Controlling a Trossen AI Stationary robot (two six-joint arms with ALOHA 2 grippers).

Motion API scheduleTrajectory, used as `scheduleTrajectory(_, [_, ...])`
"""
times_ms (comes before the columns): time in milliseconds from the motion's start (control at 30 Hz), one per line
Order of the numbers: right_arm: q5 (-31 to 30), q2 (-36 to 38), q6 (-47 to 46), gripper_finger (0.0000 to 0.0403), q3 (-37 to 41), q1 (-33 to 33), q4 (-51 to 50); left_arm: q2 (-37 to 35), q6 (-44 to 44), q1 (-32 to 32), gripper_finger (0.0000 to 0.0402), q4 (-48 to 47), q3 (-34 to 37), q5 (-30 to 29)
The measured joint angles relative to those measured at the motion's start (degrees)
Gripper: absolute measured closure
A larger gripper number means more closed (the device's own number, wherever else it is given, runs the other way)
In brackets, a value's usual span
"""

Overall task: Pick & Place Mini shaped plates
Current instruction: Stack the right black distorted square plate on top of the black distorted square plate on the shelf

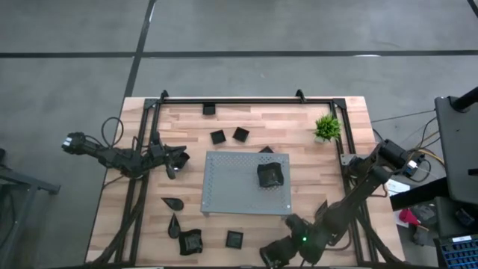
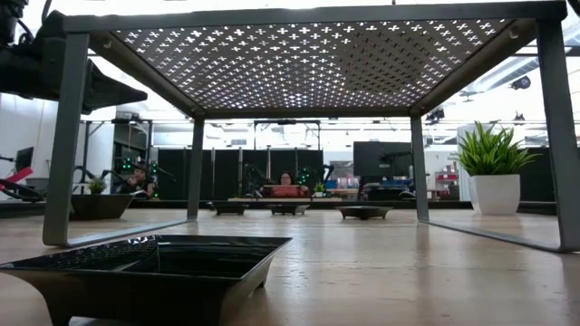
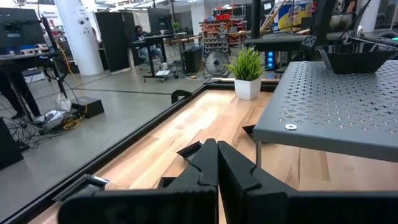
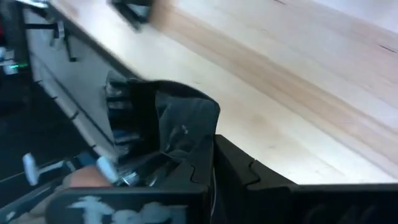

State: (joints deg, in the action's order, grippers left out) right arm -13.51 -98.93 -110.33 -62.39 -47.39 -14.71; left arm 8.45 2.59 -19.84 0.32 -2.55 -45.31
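Note:
My right gripper [image 1: 271, 255] is low at the table's near edge, shut on a small black mini plate [image 4: 177, 121]. My left gripper [image 3: 217, 163] is shut and empty, left of the grey perforated board [image 1: 246, 183]. One black dish [image 1: 269, 175] sits on the board's right part. Other mini plates lie on the wood: two teardrops [image 1: 172, 202], a wavy one [image 1: 190, 241] and a square one [image 1: 234, 239] near the front, and several behind the board [image 1: 240, 134]. The square one shows close in the low view [image 2: 145, 272]. My right gripper pinches the mini plate by one edge [image 4: 202, 146] between its two fingers. The plate stands out beyond the fingertips, tipped up on edge above the wood near the table's front edge. Whether any part of it rests on the table I cannot tell.
A small green potted plant [image 1: 327, 128] stands at the far right, also in the low view [image 2: 494, 172]. The board stands on legs [image 2: 65, 136] with room under it. A black frame rail [image 1: 246, 100] runs along the table's far side.

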Motion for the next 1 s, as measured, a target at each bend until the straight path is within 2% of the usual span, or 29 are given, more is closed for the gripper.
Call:
scheduleTrajectory(367, [-3.2,12.9,13.2,0.0394,-0.1,5.6,-0.9,0.0,0.0,0.0,0.0401,0.0,0.0,0.0])
scheduleTrajectory(667, [-6.7,25.4,16.2,0.0394,-0.1,10.5,-16.5,0.0,0.0,0.0,0.0401,0.0,0.0,0.0])
scheduleTrajectory(1000, [-7.7,34.6,24.0,0.0394,-0.1,20.9,-21.7,0.0,0.0,0.0,0.0401,0.0,0.0,0.0])
